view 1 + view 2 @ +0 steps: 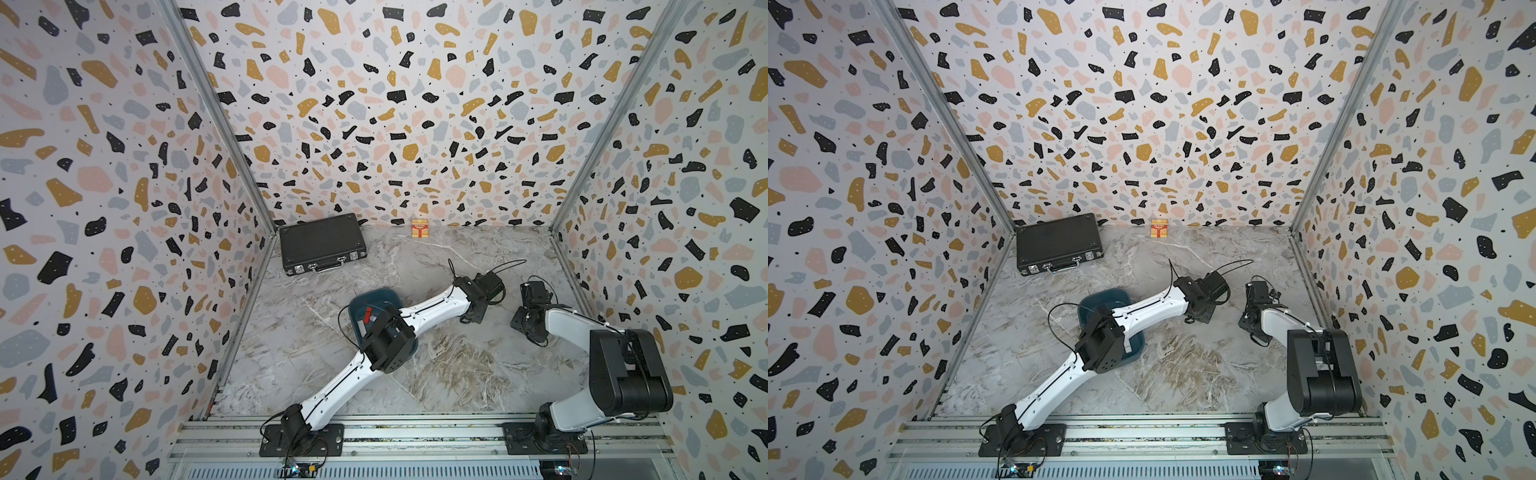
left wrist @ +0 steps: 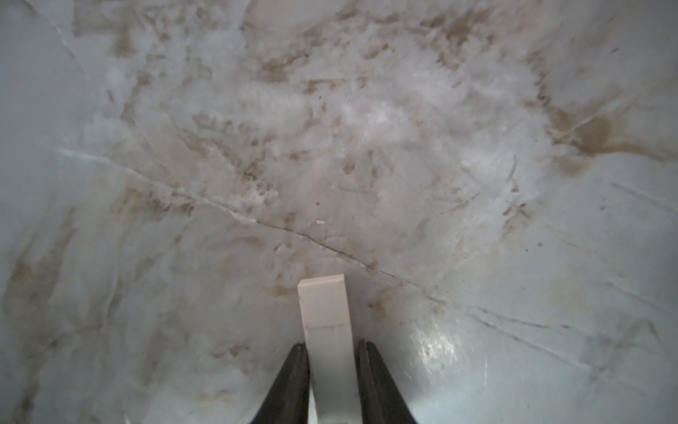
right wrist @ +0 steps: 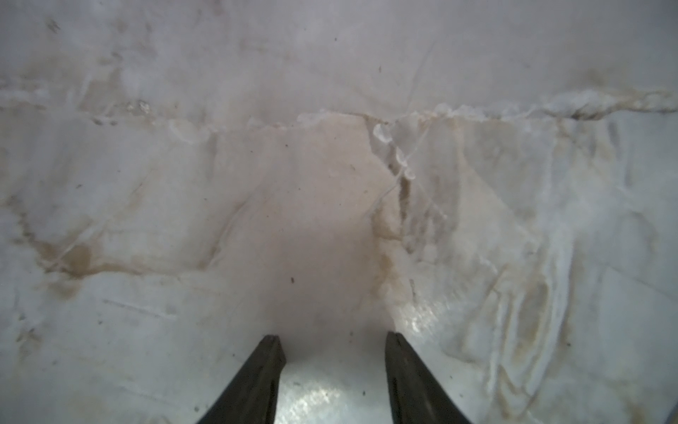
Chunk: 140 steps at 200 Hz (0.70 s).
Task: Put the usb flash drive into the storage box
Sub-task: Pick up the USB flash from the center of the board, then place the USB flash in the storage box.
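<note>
— So, from above, where does the storage box [image 1: 374,296] sit?
— On the marble table [image 1: 457,374], left of centre, a lidless dark teal tub seen in both top views [image 1: 1105,296]. The left arm's elbow crosses over its near half, and in a top view a small red piece [image 1: 367,314] lies inside it.
— And the left gripper [image 1: 472,317]?
— To the right of the box, clear of its rim, pointing down at the table. Its fingertips are hidden beneath the wrist from up there. The right gripper [image 1: 523,323] hangs low over the marble further right, apart from it. A black briefcase [image 1: 322,243] and a red-and-yellow carton [image 1: 419,228] sit by the back wall.
— What does the left wrist camera give?
— The usb flash drive [image 2: 324,312], a plain white bar, sticks out between the two dark fingers [image 2: 293,381]. They lie against both its long sides, closed onto it. Only marble shows around it, so it is outside the box; whether it rests on the table or hangs just above, I cannot tell.
— And the right wrist camera?
— Both fingers [image 3: 257,381] stand well parted over bare marble, gripping nothing.
</note>
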Available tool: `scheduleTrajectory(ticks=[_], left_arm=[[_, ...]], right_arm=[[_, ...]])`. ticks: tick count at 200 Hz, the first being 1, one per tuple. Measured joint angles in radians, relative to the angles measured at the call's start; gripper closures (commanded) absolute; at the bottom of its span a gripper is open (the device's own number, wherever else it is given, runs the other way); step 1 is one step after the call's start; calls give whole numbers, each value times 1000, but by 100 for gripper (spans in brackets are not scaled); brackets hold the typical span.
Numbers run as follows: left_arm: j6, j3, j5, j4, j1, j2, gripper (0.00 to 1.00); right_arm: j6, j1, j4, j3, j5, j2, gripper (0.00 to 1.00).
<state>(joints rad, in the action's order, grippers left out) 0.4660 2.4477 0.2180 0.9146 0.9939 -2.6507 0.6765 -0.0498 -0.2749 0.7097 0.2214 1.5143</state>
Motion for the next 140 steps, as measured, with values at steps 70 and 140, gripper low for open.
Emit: scheduleTrajectory(ticks=[70, 140], left_arm=[[-28, -70, -16, 13, 0, 53, 81], [-10, -446, -26, -39, -9, 491, 83]], right_arm=[[-1, 0, 1, 1, -1, 0, 50], [-2, 0, 2, 1, -1, 0, 50]])
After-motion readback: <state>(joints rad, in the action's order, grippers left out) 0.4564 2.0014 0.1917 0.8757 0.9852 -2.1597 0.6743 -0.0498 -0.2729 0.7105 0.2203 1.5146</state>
